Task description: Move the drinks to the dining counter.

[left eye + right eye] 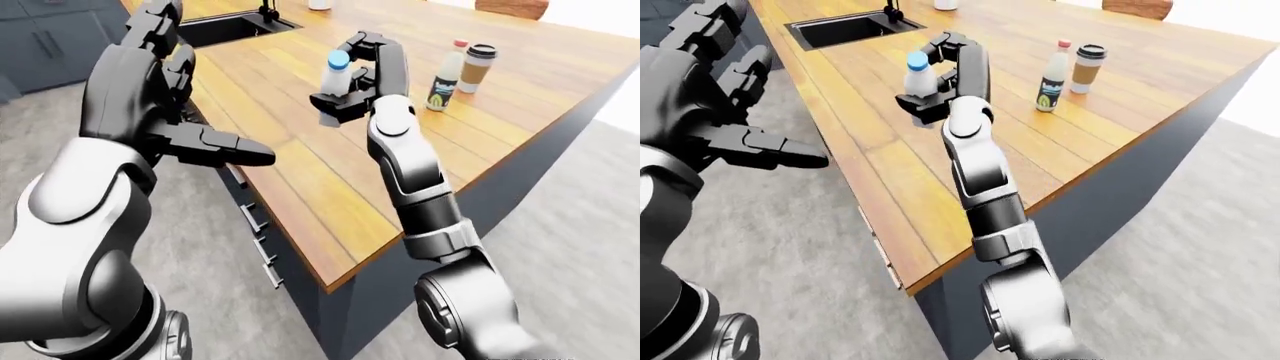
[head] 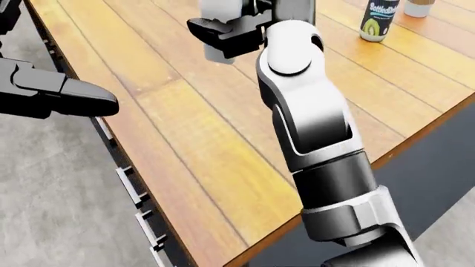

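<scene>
A white bottle with a blue cap [image 1: 334, 75] stands upright over the wooden counter [image 1: 300, 176], and my right hand [image 1: 340, 96] is shut round its lower body. Whether its base touches the wood I cannot tell. In the head view the same bottle [image 2: 220, 11] shows at the top, partly behind the black fingers. A red-capped bottle with a green label [image 1: 445, 79] and a lidded coffee cup [image 1: 477, 67] stand side by side further right on the counter. My left hand [image 1: 205, 139] hovers open and empty at the counter's left edge.
A black sink with a tap [image 1: 225, 26] is set into the counter at the upper left. Drawer handles [image 1: 255, 225] run down the dark cabinet face below the counter edge. Grey floor lies on both sides, and a white object [image 1: 946, 4] stands near the top.
</scene>
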{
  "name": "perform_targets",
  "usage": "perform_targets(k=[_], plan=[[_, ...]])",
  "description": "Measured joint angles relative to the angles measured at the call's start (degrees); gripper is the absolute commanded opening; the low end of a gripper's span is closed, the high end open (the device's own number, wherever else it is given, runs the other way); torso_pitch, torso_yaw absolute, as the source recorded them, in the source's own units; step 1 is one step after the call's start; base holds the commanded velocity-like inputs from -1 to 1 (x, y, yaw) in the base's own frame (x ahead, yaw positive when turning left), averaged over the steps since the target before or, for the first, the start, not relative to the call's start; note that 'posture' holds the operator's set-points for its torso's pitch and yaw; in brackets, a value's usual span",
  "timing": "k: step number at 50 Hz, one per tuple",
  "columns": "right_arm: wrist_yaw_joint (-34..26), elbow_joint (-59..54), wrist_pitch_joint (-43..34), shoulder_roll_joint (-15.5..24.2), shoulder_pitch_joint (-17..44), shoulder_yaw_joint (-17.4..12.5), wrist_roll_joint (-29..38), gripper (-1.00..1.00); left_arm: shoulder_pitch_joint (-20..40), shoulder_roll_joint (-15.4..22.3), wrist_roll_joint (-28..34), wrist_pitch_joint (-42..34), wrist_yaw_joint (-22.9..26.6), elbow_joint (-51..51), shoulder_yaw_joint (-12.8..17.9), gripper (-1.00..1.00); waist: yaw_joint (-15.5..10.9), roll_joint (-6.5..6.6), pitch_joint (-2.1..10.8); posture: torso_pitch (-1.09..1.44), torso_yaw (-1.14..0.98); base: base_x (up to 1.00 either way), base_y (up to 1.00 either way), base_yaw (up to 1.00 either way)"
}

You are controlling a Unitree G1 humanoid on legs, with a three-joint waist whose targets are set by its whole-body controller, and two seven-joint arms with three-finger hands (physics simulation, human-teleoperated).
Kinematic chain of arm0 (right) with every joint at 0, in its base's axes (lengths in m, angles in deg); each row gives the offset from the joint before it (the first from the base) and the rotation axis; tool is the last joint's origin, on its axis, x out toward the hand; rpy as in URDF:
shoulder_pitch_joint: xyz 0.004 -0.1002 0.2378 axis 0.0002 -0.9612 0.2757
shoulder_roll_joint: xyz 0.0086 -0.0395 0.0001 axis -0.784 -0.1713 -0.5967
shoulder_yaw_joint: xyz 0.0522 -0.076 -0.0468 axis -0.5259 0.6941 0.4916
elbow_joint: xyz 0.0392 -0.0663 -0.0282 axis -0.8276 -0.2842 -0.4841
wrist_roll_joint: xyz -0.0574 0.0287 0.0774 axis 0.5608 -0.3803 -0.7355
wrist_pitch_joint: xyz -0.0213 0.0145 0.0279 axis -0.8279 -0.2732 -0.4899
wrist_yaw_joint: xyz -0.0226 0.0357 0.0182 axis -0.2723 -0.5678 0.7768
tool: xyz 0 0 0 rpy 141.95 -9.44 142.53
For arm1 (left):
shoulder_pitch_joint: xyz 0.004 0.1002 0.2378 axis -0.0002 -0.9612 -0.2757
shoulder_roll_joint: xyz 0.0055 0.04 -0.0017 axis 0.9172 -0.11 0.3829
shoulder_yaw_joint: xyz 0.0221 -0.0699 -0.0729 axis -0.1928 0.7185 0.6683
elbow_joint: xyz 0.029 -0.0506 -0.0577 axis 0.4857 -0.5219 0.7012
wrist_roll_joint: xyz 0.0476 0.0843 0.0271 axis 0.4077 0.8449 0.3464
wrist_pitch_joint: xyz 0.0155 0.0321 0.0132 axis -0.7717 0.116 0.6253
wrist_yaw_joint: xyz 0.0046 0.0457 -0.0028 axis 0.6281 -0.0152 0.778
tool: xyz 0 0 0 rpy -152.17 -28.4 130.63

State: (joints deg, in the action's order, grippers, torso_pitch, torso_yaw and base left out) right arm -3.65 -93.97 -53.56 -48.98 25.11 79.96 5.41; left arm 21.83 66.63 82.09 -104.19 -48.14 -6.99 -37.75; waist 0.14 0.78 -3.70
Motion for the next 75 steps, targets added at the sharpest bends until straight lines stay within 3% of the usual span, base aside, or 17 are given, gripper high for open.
perform_targets(k=[16, 51, 55, 60, 63, 75], plan=[[4.56, -14.14, 4.27, 1.48, 1.17, -1.14, 0.52, -1.0, -0.05, 0.23, -0.34, 0.04, -0.24, 0.19, 0.08, 1.0, -0.16, 0.13, 0.05, 0.0, 0.0, 0.0, 0.0, 0.0], [4.1, -20.66, 4.92, 0.66, 1.95, -0.7, 1.52, -1.0, 0.0, 1.83, -1.88, -0.28, -0.41, 0.38, 1.35, 1.0, -0.16, 0.6, 0.75, 0.0, 0.0, 0.0, 0.0, 0.0], [3.83, -20.29, 4.51, 0.75, 1.78, -0.65, 1.56, -0.92, -0.07, 1.7, -1.89, -0.07, -0.55, 0.17, 1.14, 1.0, -0.16, 0.53, 0.83, 0.0, 0.0, 0.0, 0.0, 0.0], [3.29, -20.09, 4.58, 0.89, 1.53, -0.58, 1.62, -0.55, -0.04, 1.9, -2.08, -0.32, -0.49, 0.4, 1.34, 1.0, -0.17, 0.5, 0.91, 0.0, 0.0, 0.0, 0.0, 0.0], [2.84, -18.91, 3.69, 1.1, 1.09, -0.44, 1.8, -0.44, 0.54, 2.1, -2.14, -0.6, -0.55, 0.4, 1.42, 1.0, -0.26, 0.46, 0.84, 0.0, 0.0, 0.0, 0.0, 0.0], [1.8, -17.52, 2.84, 2.15, 0.16, -0.82, 2.57, -0.39, 1.54, 2.35, -2.24, -1.25, -0.83, 0.25, 0.96, 1.0, -0.27, 0.41, 0.78, 0.0, 0.0, 0.0, 0.0, 0.0]])
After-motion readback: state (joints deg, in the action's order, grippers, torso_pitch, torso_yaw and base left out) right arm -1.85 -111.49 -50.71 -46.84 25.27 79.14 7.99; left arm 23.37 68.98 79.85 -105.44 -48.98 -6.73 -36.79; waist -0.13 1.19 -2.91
